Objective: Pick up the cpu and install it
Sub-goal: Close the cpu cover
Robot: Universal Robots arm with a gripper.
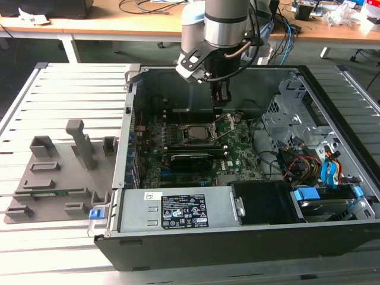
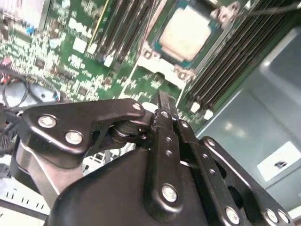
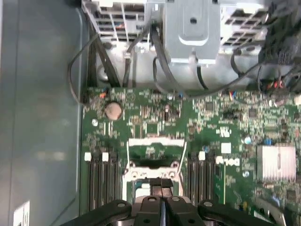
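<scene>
The cpu, a silvery square chip, lies flat in the socket on the green motherboard inside the open computer case. In the second wrist view the cpu rests within the metal socket frame, with memory slots on both sides. My gripper hangs above the board, just beyond the socket toward the case's back wall, over the raised load plate. Its black fingers are pressed together and hold nothing. In the first wrist view the gripper covers part of the socket.
The case walls ring the board. A power supply lies along the front, and a drive cage with coloured cables fills the exterior view's right. A grey fixture plate with blocks and posts lies outside the case on the exterior view's left.
</scene>
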